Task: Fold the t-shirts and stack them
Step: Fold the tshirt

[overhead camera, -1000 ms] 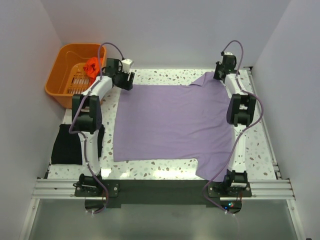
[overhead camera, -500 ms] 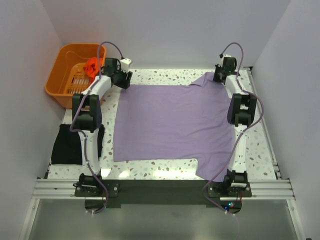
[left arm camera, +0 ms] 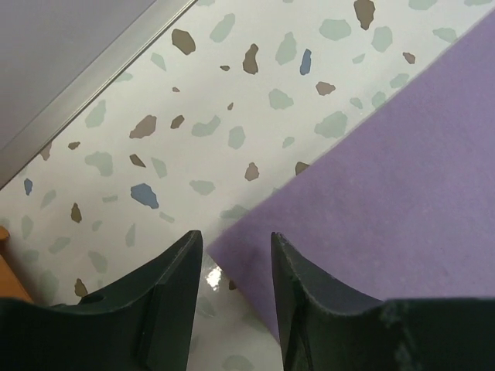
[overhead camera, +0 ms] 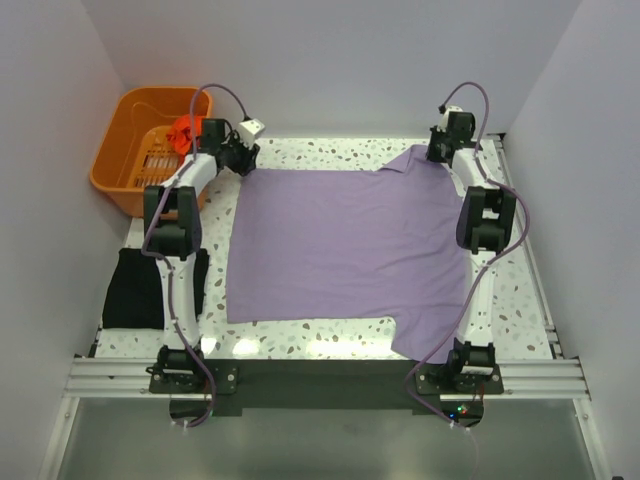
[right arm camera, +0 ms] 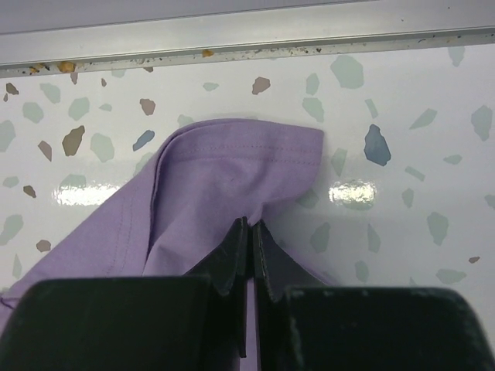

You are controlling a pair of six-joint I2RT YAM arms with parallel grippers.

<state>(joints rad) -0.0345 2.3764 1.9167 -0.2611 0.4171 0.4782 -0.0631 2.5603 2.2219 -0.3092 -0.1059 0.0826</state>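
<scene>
Orange slotted basket point(overhead camera: 140, 105) beside speckled terrazzo table's point(overhead camera: 330, 152) far-left corner

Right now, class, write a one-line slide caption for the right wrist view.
Right pincer shut, pinching a sleeve of the lilac t-shirt on the speckled table.

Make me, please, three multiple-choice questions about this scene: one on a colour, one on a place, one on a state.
1. Which colour has the shirt in the basket? A black B lilac C orange-red
2. Where lies the black shirt? A in the basket B on the table, beside the left arm C on the floor
3. How is the right hand? A wide open B shut on the lilac shirt C shut on the basket
Answers: C, the orange-red shirt lies there; B, it lies folded at the table's left edge; B, it pinches the cloth.
</scene>
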